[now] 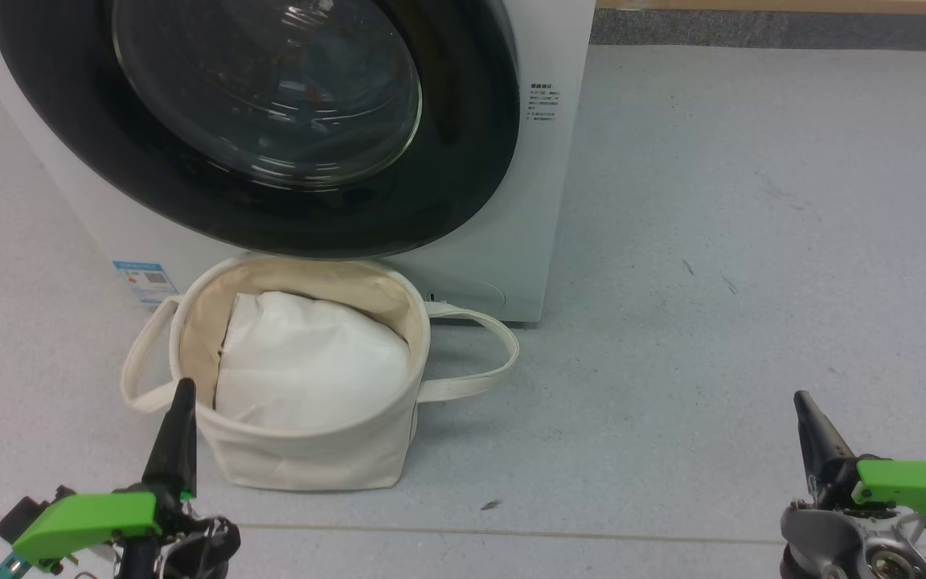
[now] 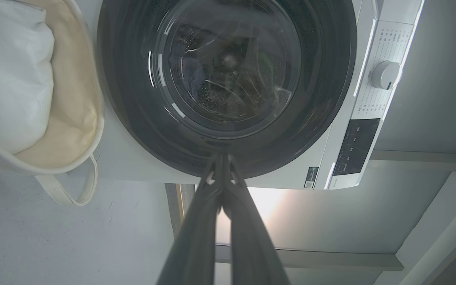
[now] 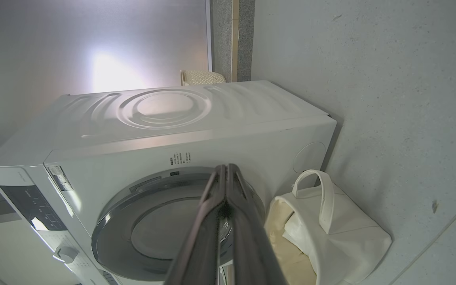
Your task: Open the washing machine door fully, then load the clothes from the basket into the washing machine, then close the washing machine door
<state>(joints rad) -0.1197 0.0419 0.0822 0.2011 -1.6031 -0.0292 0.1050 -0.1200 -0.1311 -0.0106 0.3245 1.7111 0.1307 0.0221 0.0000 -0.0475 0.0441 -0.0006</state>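
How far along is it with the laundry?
Seemingly finished. The washing machine door is shut, a bluish fabric, probably the clothes, shows dimly behind its glass, and the basket holds a white padded cloth. Nothing is in hand: left gripper and right gripper are shut, empty. Nothing looks left.

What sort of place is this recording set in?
Probably a laundry area, perhaps a mock-up: a white front-loading washing machine stands on a grey floor, with a cream canvas basket right in front of it.

The door (image 1: 262, 104) has a glossy black rim and clear glass centre; the basket (image 1: 310, 458) before it is matt canvas.
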